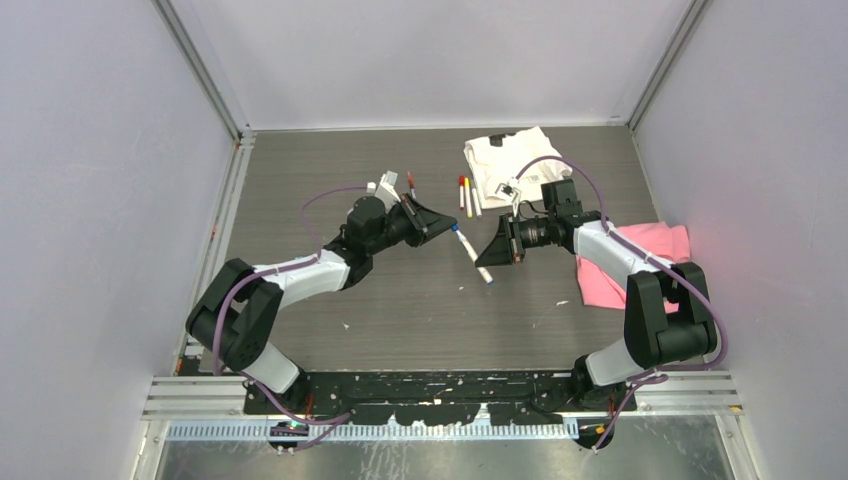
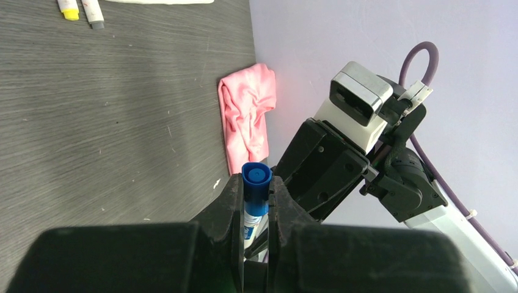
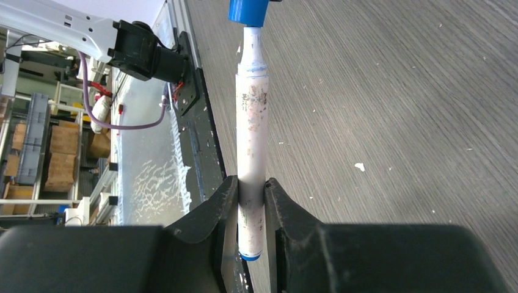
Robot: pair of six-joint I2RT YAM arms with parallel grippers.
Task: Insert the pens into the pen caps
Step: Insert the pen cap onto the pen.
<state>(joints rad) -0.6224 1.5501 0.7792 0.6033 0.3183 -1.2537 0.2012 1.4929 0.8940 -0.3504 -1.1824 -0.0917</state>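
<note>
Currently we are pinching a blue cap [image 2: 256,177] in our nearly closed left gripper [image 2: 253,194], right gripper [image 3: 250,192] clamping a white pen [image 3: 251,122], tip meeting the cap, above the counter [image 1: 400,310].

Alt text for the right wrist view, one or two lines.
The right gripper is shut on a scuffed white pen near its lower end. The pen runs straight up to a blue cap at the frame's top edge. The grey wood-grain table fills the right side.
</note>
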